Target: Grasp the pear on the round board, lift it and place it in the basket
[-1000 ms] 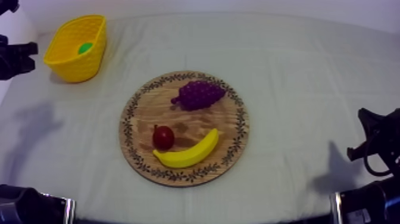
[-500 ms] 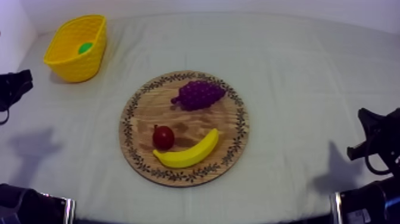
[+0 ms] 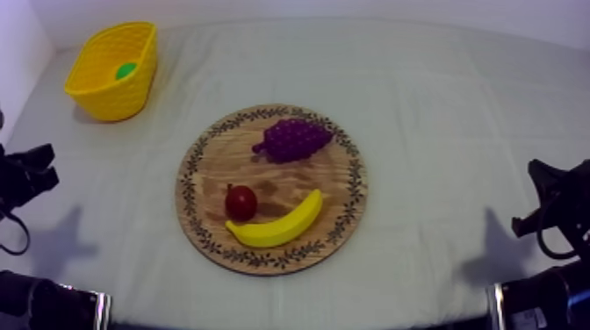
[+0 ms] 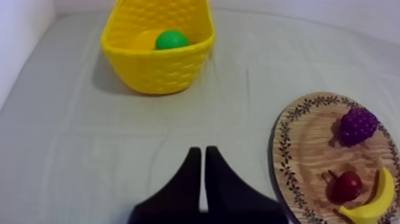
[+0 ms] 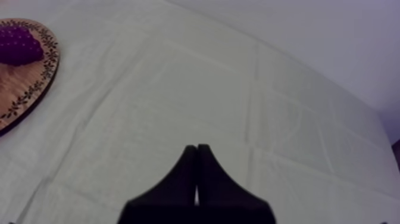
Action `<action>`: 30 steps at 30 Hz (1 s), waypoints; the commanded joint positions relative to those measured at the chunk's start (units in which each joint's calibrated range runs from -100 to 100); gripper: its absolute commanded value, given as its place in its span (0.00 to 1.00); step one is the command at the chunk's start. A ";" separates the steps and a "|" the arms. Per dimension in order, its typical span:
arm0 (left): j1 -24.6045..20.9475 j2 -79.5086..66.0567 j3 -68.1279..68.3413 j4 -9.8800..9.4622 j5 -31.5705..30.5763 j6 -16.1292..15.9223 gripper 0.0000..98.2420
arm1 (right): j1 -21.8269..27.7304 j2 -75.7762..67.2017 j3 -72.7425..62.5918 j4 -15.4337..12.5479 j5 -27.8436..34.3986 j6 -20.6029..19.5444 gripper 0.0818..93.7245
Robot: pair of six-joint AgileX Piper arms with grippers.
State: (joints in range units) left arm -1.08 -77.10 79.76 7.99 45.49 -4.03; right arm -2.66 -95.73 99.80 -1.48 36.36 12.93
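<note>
The green pear (image 3: 126, 70) lies inside the yellow basket (image 3: 104, 98) at the table's far left. From the left wrist the pear (image 4: 171, 40) shows above the basket's woven wall (image 4: 158, 68). My left gripper (image 3: 46, 164) hangs at the left edge, well in front of the basket, its fingers (image 4: 199, 151) lying together as a narrow wedge with nothing in them. The wooden board (image 3: 211, 167) lies in the middle of the table. My right gripper (image 3: 537, 180) rests low at the right edge, its fingers (image 5: 196, 148) likewise together over bare cloth.
On the board lie a bunch of grapes (image 3: 294, 139), a small red fruit (image 3: 241, 203) and a banana (image 3: 277, 226). The board's rim (image 5: 27, 89) and grapes (image 5: 18, 44) lie far from my right gripper. Open cloth separates basket and board.
My left gripper has drawn back from beside the basket along the left edge toward the table's front. The right arm, the fruit and the basket have not moved.
</note>
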 commanded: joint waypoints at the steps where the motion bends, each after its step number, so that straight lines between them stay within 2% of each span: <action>1: -0.22 -4.05 1.81 1.20 0.07 -3.35 0.00 | -0.02 -0.03 -0.02 -0.01 0.02 0.04 0.00; 6: -0.64 -10.14 5.97 2.91 -0.64 -6.93 0.00 | -0.02 -0.03 -0.02 -0.01 0.02 0.04 0.00; 13: -0.72 -16.43 12.74 2.98 -2.73 -7.80 0.00 | -0.02 -0.03 -0.02 -0.01 0.02 0.04 0.00; 23: -0.87 -22.12 17.46 -0.58 -8.76 -2.64 0.00 | -0.02 -0.03 -0.02 -0.01 0.02 0.03 0.00; 26: -0.85 -22.52 17.69 -2.42 -8.77 -0.27 0.00 | -0.02 -0.03 -0.02 -0.01 0.02 0.01 0.00; 30: -0.89 -22.67 17.82 -3.93 -8.44 0.64 0.00 | -0.02 -0.03 -0.02 -0.01 0.02 0.01 0.00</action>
State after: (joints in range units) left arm -1.93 -99.74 97.53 4.21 36.88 -3.71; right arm -2.66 -95.73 99.80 -1.48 36.36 12.94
